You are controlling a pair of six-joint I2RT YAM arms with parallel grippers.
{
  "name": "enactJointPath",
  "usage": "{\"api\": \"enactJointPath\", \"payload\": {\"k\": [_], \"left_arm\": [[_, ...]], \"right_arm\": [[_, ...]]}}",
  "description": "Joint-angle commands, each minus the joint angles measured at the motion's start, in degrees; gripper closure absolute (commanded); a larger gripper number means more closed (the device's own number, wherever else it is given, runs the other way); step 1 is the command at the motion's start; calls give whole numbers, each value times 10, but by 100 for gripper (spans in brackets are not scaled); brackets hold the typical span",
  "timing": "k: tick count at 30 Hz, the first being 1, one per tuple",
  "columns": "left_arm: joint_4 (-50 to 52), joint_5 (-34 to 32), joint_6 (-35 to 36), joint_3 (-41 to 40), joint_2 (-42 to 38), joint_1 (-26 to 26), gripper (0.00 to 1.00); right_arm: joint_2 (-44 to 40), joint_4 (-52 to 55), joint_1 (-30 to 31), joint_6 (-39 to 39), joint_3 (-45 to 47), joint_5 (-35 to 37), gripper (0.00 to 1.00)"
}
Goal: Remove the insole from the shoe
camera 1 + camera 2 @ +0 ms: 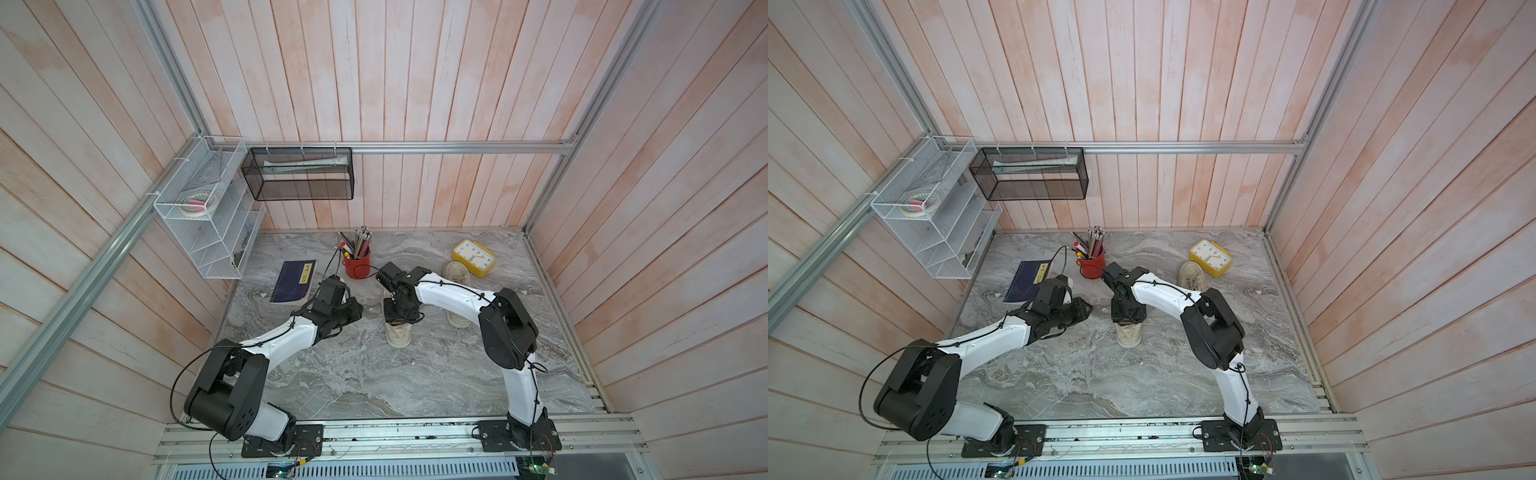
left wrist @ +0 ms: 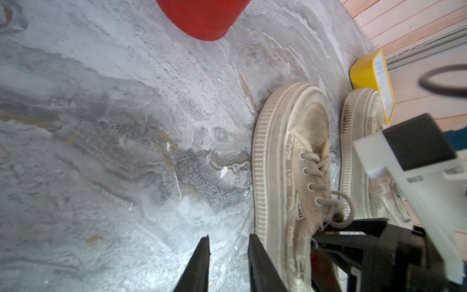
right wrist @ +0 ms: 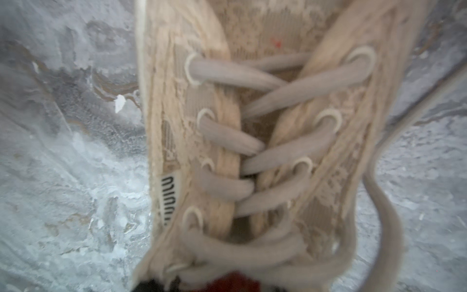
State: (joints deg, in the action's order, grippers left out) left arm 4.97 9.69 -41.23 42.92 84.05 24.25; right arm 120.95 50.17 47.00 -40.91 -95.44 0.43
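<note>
Laces (image 3: 252, 141) of the shoe (image 1: 398, 336) fill my right wrist view. It lies on the table (image 1: 353, 374), toe away from me, insole partly seen inside. Right gripper (image 1: 400, 316) sits over its collar, nearer; jaws half-open, whether closing unclear. Left gripper (image 2: 229, 242) part-open, empty, just beside.

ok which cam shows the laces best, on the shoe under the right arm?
Right wrist: the laces fill the frame, crossings and eyelets visible, though slightly blurred. Left wrist shows them side-on, one eyelet row only. In both top views the right arm covers them; only the near end of the shoe shows.
</note>
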Motion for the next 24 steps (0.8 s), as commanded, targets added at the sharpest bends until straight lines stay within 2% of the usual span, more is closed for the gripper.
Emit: {"api": "enactJointPath", "payload": {"k": [1,8,12,14,17,20,24], "left_arm": [[8,-19,-8,-9,-17,-3,71],[-11,7,7,-10,-20,-3,71],[-42,63,22,-20,-16,-2,69],[-70,109,24,-29,-8,-2,65],[-99,166,38,-28,7,5,58],[-115,194,48,-22,23,17,51],[-130,226,58,-9,46,29,45]], "right_arm": [[71,65,10,-2,2,81,54],[119,61,8,-8,12,93,66],[109,29,4,-5,30,76,80],[103,17,3,-1,34,66,89],[88,-7,-1,3,44,49,96],[69,-36,-7,4,57,22,100],[39,-72,-11,0,68,-2,100]]}}
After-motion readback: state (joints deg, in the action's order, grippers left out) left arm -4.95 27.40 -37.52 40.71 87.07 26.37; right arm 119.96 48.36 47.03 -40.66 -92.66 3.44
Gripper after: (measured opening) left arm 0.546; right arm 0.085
